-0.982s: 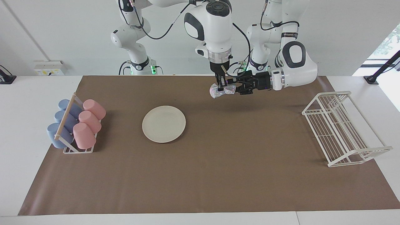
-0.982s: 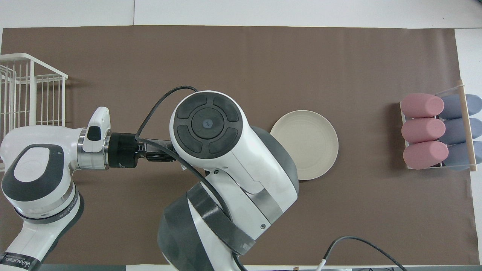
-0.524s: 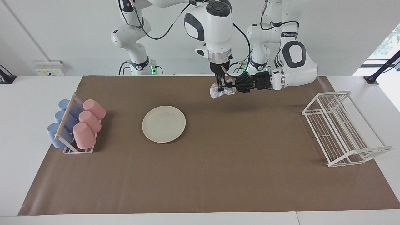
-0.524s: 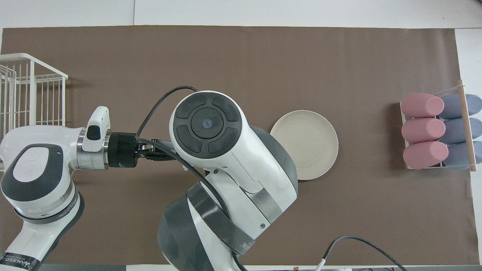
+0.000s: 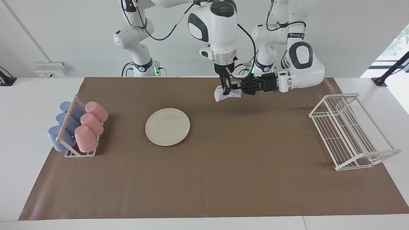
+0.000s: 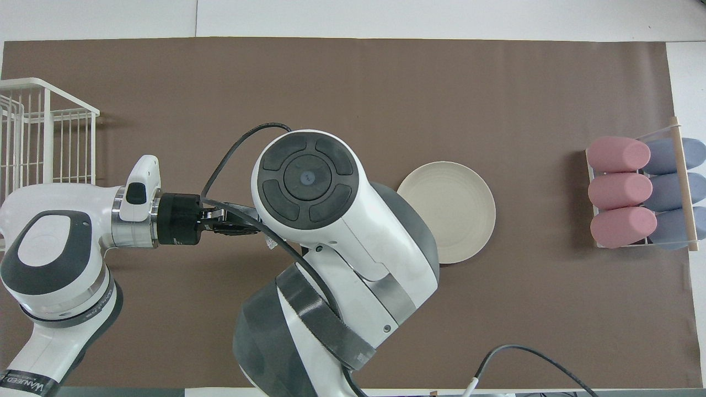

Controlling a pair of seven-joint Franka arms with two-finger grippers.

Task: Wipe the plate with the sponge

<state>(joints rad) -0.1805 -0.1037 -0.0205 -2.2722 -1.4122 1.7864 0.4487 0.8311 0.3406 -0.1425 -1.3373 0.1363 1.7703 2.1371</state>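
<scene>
Facing view: sponge (image 5: 227, 93) is up in the air over the brown mat (image 5: 223, 179), between both grippers. Right gripper (image 5: 226, 90) points straight down, opening to let go of the sponge. Left gripper (image 5: 243, 89) reaches in sideways and looks closed on the sponge's edge. Plate (image 5: 167, 126) lies flat on the mat, well apart from the sponge, toward the right arm's end. Overhead view: right arm hides the sponge.

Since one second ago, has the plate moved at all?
No. The plate lies in the same place on the brown mat, just as far from the cup rack, in both views.
</scene>
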